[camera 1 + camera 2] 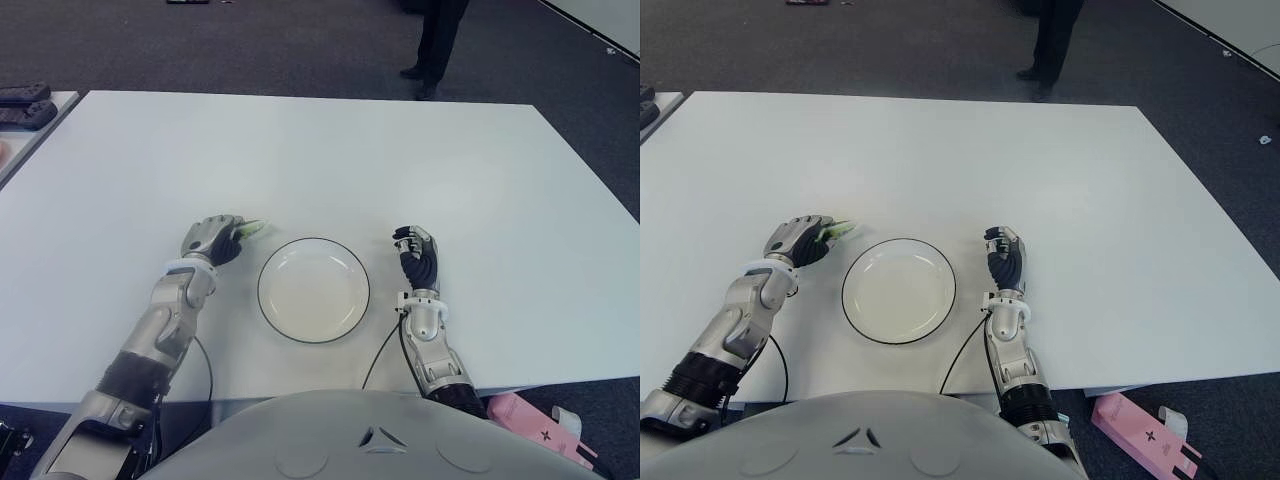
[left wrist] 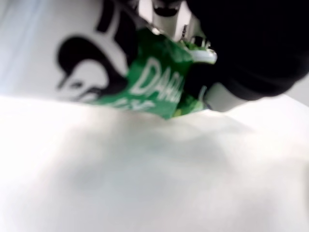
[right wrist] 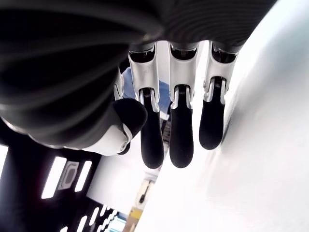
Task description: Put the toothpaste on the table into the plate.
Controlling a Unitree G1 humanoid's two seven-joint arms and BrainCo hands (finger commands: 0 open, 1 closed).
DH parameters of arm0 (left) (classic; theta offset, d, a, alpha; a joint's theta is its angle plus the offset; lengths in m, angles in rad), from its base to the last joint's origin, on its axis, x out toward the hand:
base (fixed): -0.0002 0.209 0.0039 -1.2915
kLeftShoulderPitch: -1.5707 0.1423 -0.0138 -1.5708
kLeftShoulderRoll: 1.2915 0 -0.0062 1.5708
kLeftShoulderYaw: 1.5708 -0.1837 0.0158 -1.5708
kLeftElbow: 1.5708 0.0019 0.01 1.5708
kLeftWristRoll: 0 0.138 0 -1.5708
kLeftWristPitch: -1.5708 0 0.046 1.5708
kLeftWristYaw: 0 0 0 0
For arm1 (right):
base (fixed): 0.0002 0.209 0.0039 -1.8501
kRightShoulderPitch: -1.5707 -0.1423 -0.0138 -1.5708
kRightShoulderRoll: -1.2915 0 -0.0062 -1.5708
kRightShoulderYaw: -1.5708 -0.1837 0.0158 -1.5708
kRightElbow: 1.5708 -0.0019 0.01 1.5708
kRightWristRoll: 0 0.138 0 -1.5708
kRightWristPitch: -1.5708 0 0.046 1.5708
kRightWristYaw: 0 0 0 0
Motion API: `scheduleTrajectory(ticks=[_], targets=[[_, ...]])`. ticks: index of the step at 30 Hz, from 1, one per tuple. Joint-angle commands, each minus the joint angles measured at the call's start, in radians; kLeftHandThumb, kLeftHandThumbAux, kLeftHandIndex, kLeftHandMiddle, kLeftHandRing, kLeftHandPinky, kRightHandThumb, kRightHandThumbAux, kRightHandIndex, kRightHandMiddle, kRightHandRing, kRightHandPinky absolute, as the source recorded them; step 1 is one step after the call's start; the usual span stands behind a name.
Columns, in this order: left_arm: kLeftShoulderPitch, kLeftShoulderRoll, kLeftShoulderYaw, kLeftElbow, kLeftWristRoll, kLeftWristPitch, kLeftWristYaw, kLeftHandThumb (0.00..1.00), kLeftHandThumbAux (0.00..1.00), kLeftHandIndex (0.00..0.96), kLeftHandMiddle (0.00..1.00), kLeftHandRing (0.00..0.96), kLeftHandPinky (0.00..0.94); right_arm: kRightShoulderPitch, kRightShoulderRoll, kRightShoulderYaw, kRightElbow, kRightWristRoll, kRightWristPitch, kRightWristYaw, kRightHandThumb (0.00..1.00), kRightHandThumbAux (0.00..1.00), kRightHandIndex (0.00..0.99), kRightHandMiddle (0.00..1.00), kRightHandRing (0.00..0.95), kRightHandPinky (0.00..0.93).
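Left wrist view: our left hand [image 1: 212,240] fingers clamped on toothpaste [image 2: 155,79], left of plate [image 1: 313,289]. Next: lift, carry right, release. Right hand [image 1: 417,256] empty, fingers loosely extended.

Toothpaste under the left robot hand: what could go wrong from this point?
1. The left robot hand covers most of the toothpaste, with only its end showing; a shallow grasp could let it slip.
2. The plate lies close beside that hand, so the hand could nudge it while carrying the tube over.
3. The right robot hand, idle on the plate's right, cannot steady it.
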Motion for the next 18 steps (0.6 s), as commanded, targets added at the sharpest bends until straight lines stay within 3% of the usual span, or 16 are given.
scheduleTrajectory(ticks=[1,9,13,18], targets=[[0.066,-0.039,-0.007,0.089,-0.065,-0.002,0.001,0.719,0.705,0.441,0.860,0.854,0.868,-0.006,-0.002,-0.006,0.027,0.006,-0.001,0.004,0.834,0.692,0.406,0.470,0.482,0.493],[0.075,-0.043,0.047,-0.052,-0.072,0.006,0.055,0.719,0.706,0.441,0.864,0.859,0.859,-0.017,-0.002,-0.007,0.049,-0.002,-0.007,-0.008,0.833,0.693,0.401,0.475,0.500,0.477],[0.111,-0.038,0.067,-0.192,-0.059,-0.002,0.063,0.718,0.707,0.440,0.865,0.861,0.866,-0.023,-0.004,-0.007,0.062,-0.005,-0.008,-0.015,0.834,0.692,0.405,0.473,0.498,0.463],[0.131,-0.016,0.067,-0.259,-0.024,-0.077,0.124,0.718,0.707,0.441,0.876,0.874,0.885,-0.031,-0.008,-0.003,0.078,-0.009,-0.013,-0.016,0.833,0.693,0.405,0.473,0.508,0.501]])
